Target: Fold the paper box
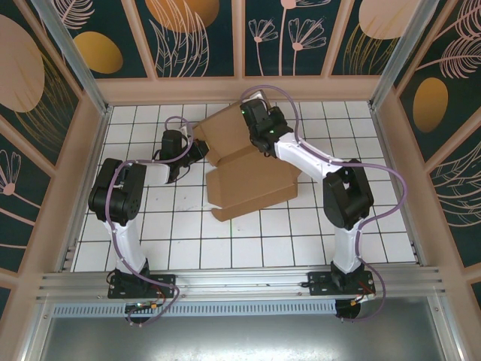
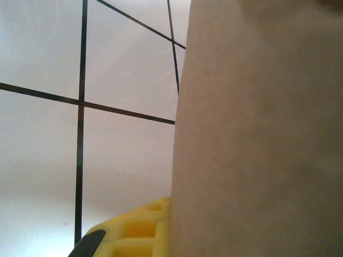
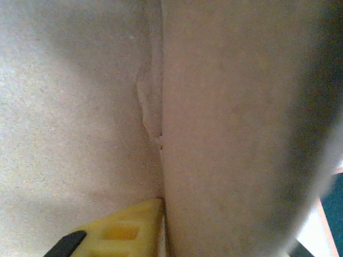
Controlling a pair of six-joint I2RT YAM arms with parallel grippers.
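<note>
The paper box (image 1: 252,169) is brown cardboard, partly folded, lying mid-table with flaps raised at its far side. My left gripper (image 1: 198,147) is at the box's left edge. In the left wrist view its yellow finger (image 2: 136,230) presses against a cardboard flap (image 2: 257,134); the jaws are shut on that flap and the other finger is hidden behind it. My right gripper (image 1: 255,132) reaches onto the box's far flap. In the right wrist view its yellow finger (image 3: 126,233) stands beside an upright cardboard panel (image 3: 230,139) with a thin pale gap between them.
The white tiled floor (image 1: 180,233) spreads around the box and is walled by a pale frame with patterned panels (image 1: 225,83). Purple cables (image 1: 376,169) loop off both arms. Both arm bases sit on the metal rail (image 1: 240,282) at the near edge.
</note>
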